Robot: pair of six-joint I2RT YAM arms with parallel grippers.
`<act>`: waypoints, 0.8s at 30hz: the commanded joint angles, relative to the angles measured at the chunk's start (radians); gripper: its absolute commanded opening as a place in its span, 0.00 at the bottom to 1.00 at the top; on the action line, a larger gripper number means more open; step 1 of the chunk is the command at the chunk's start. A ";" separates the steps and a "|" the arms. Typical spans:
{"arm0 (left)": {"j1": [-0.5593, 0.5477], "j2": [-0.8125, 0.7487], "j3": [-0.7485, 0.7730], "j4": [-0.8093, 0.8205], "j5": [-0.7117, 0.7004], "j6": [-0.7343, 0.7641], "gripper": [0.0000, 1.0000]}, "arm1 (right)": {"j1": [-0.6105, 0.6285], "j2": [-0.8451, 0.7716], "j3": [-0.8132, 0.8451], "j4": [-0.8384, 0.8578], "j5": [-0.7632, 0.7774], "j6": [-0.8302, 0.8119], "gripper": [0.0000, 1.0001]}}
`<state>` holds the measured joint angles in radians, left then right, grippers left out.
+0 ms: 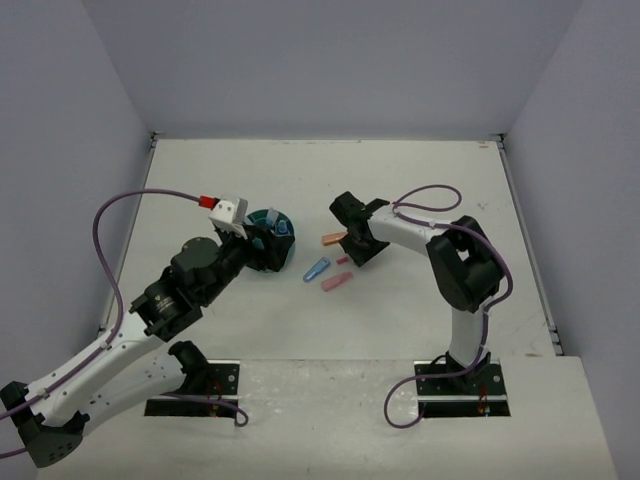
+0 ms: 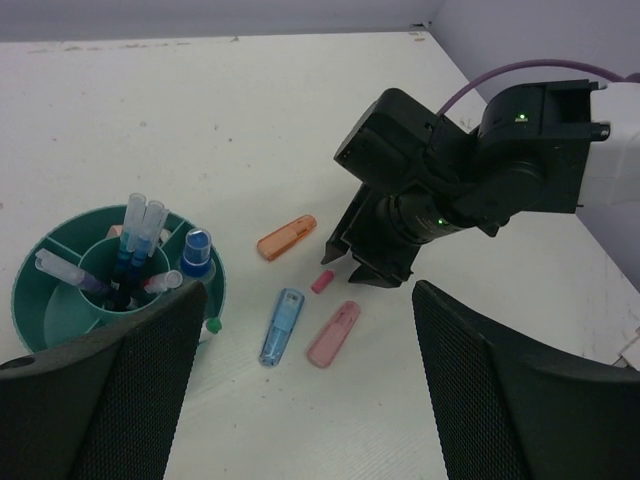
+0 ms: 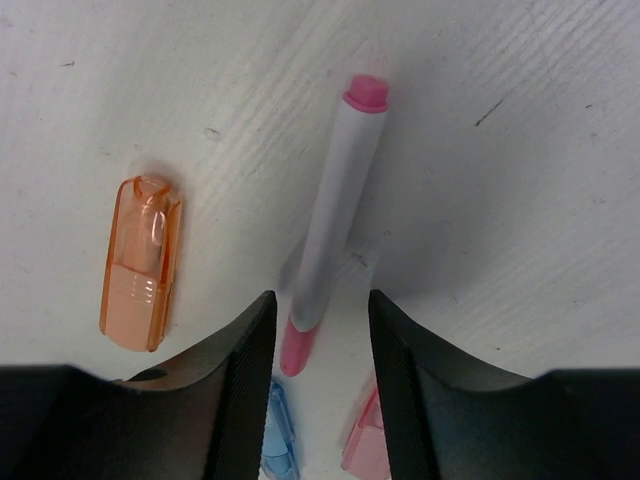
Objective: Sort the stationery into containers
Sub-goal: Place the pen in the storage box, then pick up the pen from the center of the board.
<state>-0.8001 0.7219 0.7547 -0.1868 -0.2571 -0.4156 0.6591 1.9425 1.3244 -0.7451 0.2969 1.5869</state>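
Note:
A white pen with pink ends [image 3: 335,210] lies on the table, its lower end between the fingers of my right gripper [image 3: 322,350]. The jaws stand open, with a gap on each side of the pen. Beside it lie an orange marker [image 3: 141,262], a light-blue marker [image 2: 282,325] and a pink marker [image 2: 334,333]. The teal round organizer [image 2: 40,300] holds several pens and a blue-capped bottle [image 2: 196,250]. My left gripper [image 2: 310,400] hangs open and empty above the table, near the organizer. From above, the organizer [image 1: 268,238] is partly hidden by the left arm.
The right arm's black wrist [image 2: 450,190] fills the middle right of the left wrist view, close over the loose markers. The white table [image 1: 420,190] is walled on three sides. A purple cable [image 1: 110,240] loops off the left arm.

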 commanded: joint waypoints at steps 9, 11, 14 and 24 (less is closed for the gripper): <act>-0.004 -0.032 -0.020 -0.009 0.041 -0.035 0.85 | -0.081 0.010 -0.031 -0.083 -0.025 0.000 0.18; -0.004 -0.045 -0.013 -0.016 0.042 -0.035 0.85 | -0.094 0.001 -0.051 -0.084 -0.032 -0.020 0.16; -0.004 -0.056 -0.006 -0.027 0.042 -0.037 0.85 | -0.117 -0.015 -0.112 -0.078 -0.034 -0.052 0.09; -0.004 0.070 -0.008 0.055 0.177 -0.110 0.88 | -0.120 -0.370 -0.385 0.317 0.010 -0.481 0.00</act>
<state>-0.8001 0.7313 0.7368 -0.2003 -0.1822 -0.4740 0.5419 1.7327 1.0314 -0.5818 0.2464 1.3499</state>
